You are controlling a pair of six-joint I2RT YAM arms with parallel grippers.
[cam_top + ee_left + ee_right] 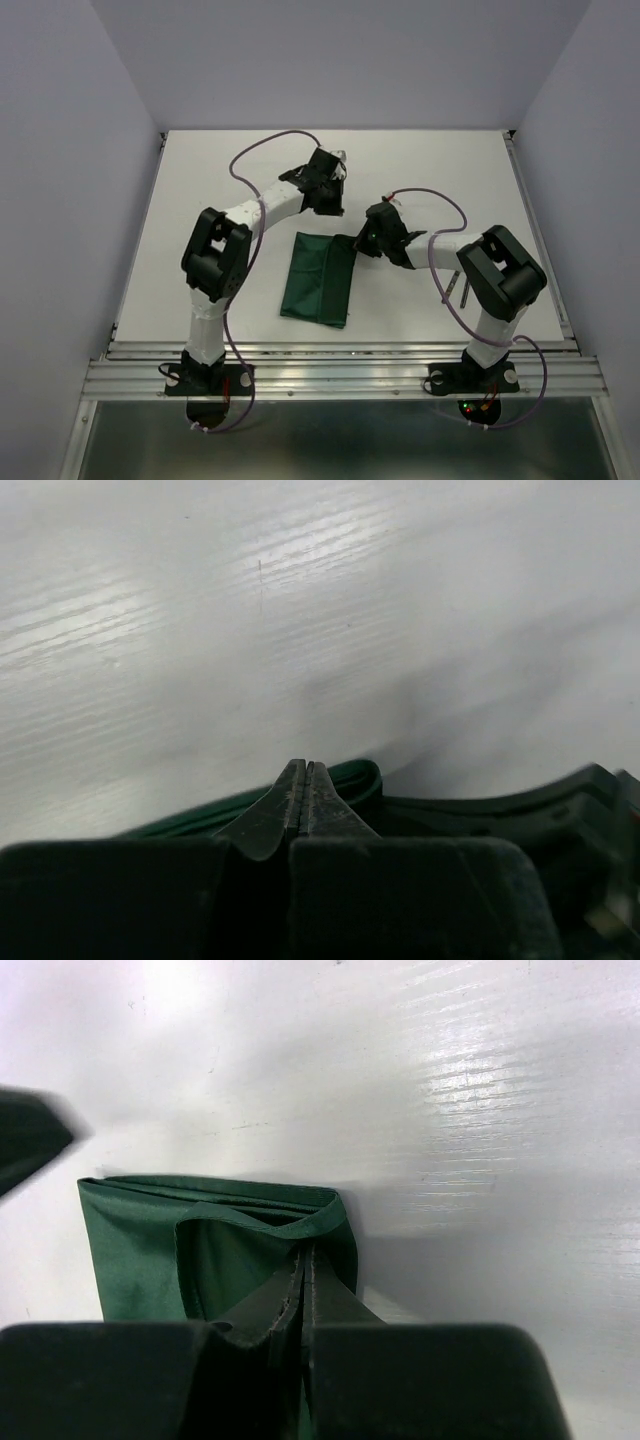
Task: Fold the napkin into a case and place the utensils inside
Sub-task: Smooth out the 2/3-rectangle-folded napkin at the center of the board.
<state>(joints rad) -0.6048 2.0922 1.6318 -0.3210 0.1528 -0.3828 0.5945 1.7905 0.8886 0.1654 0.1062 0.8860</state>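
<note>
The dark green napkin (318, 280) lies folded into a long strip at the table's middle. My right gripper (362, 240) is at its far right corner, shut on the hem of the top layer (300, 1228), which is lifted off the layers below. In the right wrist view the napkin (135, 1260) spreads left of the fingertips (307, 1252). My left gripper (333, 203) hovers just beyond the napkin's far edge, shut, nothing visible between its jaws (305, 767); a rolled cloth edge (362, 776) shows right behind them. The utensils (464, 294) peek out behind the right arm, mostly hidden.
The white table (200, 220) has raised rails on its left and right sides and a metal rail along the near edge (340, 375). Purple cables loop above both arms. Grey walls close in on three sides.
</note>
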